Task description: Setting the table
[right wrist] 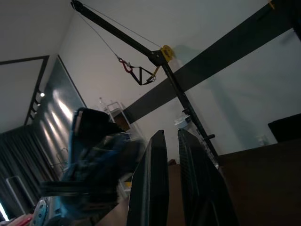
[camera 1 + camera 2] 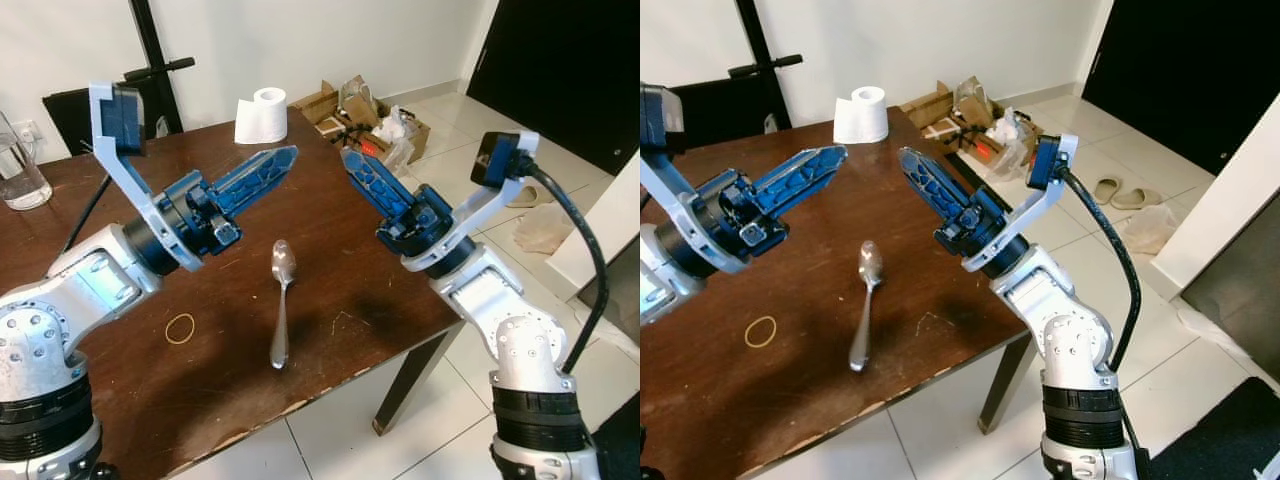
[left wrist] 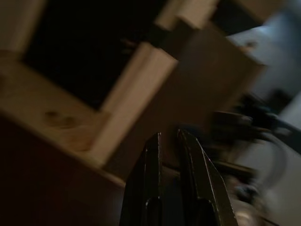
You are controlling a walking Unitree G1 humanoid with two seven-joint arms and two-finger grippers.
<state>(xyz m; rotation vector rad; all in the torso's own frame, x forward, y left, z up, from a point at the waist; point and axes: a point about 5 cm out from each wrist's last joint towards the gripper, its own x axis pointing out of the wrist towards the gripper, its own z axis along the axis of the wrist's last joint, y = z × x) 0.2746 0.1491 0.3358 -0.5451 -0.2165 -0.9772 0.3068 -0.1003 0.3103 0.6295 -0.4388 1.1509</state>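
Note:
A metal spoon point(image 2: 281, 301) lies on the dark wooden table point(image 2: 120, 390), bowl pointing away from me, handle toward the front edge. Both arms are raised above the table with their blue fingers pointing up and inward. My left gripper point(image 2: 292, 152) hovers up and left of the spoon, shut and holding nothing. My right gripper point(image 2: 347, 155) is up and right of the spoon, also shut and empty. In the wrist views each pair of black fingers point(image 3: 188, 150) point(image 1: 157, 141) stands nearly together with nothing between them.
A yellow rubber band point(image 2: 180, 327) lies left of the spoon. A toilet paper roll point(image 2: 263, 116) sits at the far table edge, a glass jug point(image 2: 18, 170) at the far left. Cardboard boxes and bags point(image 2: 370, 125) clutter the tiled floor beyond; slippers point(image 2: 1125, 192) lie to the right.

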